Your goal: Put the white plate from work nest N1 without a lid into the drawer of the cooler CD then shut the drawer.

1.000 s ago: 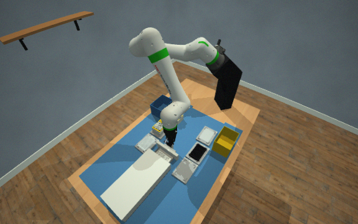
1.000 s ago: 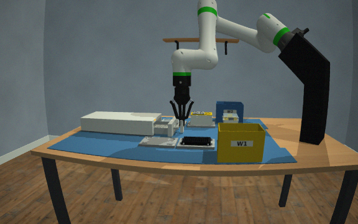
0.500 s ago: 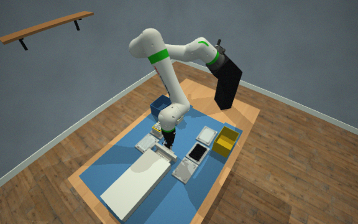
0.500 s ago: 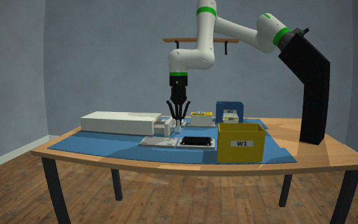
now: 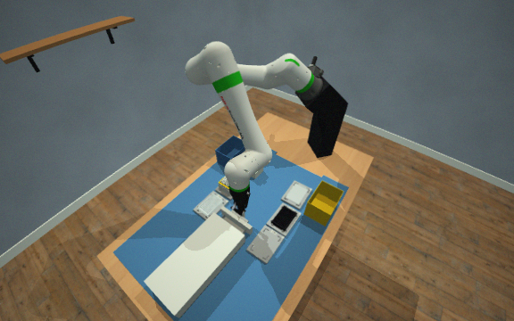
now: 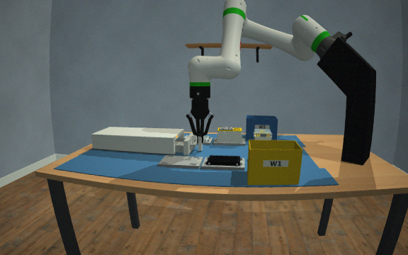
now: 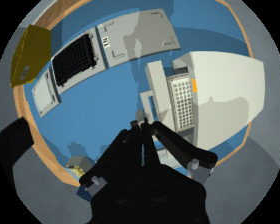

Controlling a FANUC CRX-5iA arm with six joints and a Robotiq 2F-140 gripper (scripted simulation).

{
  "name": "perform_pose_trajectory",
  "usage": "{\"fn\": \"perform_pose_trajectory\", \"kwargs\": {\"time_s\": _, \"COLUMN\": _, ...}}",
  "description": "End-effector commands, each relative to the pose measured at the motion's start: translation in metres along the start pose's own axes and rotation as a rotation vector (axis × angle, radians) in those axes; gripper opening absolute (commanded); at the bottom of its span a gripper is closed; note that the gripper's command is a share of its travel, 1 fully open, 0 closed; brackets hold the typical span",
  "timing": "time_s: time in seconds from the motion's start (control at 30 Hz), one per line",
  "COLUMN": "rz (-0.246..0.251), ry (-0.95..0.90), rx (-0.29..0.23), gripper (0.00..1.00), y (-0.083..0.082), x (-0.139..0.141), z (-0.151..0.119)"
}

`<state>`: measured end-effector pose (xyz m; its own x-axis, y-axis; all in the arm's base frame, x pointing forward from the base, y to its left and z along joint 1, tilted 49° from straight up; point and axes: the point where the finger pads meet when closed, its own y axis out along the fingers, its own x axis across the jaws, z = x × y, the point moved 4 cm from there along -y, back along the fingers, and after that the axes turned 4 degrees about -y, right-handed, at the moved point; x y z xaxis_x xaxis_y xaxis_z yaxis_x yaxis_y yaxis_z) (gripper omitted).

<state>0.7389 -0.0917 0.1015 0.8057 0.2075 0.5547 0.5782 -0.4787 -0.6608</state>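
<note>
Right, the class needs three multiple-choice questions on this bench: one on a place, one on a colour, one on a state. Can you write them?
1. Where is the gripper? A above the blue bin; B at the cooler's drawer front; C beside the wall shelf.
2. What colour is the bin marked W1? A blue; B white; C yellow.
3. How are the gripper's fingers? A shut, holding nothing; B wide open; C shut on a plate.
Answers: B, its tips sit at the drawer front; C, the label sits on yellow; A, the fingertips meet.
</note>
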Motion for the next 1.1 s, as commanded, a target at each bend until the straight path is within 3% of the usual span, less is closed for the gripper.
{"fn": "perform_pose_trajectory", "kwargs": {"time_s": 0.0, "rz": 0.000, "ry": 0.000, "rx": 0.000, "gripper": 0.00, "y": 0.000, "x": 0.004, "z": 0.000}}
{"fn": "perform_pose_trajectory", "kwargs": {"time_s": 1.07, "rz": 0.000, "ry": 0.000, "rx": 0.000, "gripper": 0.00, "y": 0.000, "x": 0.040, "z": -0.003}}
